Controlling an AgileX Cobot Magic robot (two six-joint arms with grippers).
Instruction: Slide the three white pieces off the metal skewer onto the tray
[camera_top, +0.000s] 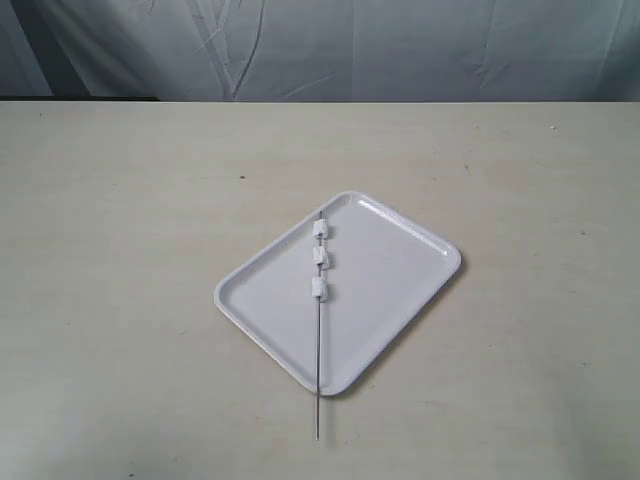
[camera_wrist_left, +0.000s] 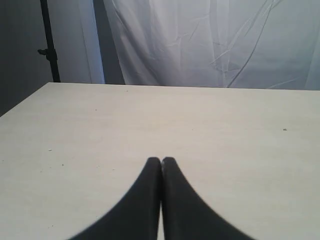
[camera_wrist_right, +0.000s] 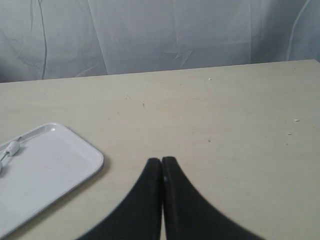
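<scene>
The white tray (camera_top: 375, 300) lies tilted in the middle of the table. Across it rests the thin metal skewer (camera_top: 317, 350), its pointed end reaching past the tray's near rim. Three white pieces (camera_top: 319, 258) are threaded on its far half, spaced apart. In the right wrist view the tray (camera_wrist_right: 55, 170) shows with two white pieces (camera_wrist_right: 14, 147) at its edge, one cut off by the picture's side. My right gripper (camera_wrist_right: 161, 161) is shut and empty. My left gripper (camera_wrist_left: 161, 161) is shut over bare table; neither arm appears in the exterior view.
The beige table (camera_top: 120, 250) runs to a far edge backed by a white curtain (camera_top: 400, 45). A dark stand (camera_wrist_left: 48, 45) rises beyond the table's corner in the left wrist view. Small specks (camera_wrist_right: 295, 120) dot the tabletop.
</scene>
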